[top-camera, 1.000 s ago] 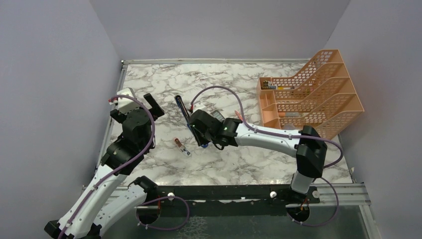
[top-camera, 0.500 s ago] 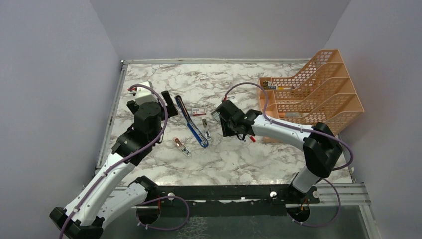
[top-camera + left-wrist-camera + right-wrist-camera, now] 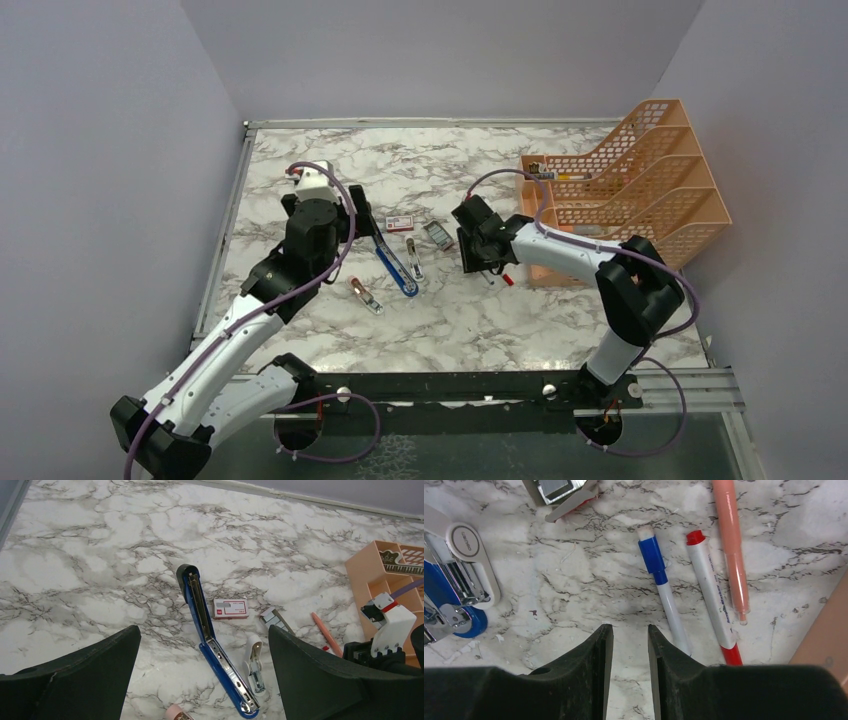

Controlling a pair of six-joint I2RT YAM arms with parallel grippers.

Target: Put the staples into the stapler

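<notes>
Left gripper point(image 3: 203, 630) hovers by the blue stapler point(image 3: 197, 592), splayed open.

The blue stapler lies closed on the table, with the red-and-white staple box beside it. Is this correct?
No. In the left wrist view the blue stapler lies opened out flat, silver channel showing; the red-and-white staple box is beside it.

On the marble-patterned bench point(image 3: 450, 325), the slim bright-blue stapler point(image 3: 200, 605) lies opened flat. Just right of its far half sits the red-and-white cardboard staple box point(image 3: 230, 608), with the grey tray point(image 3: 274, 617) further right. A small white oblong desk tool point(image 3: 255, 662) lies beside its near half, and the peach plastic mesh file rack point(image 3: 620, 200) stands well right.
</notes>
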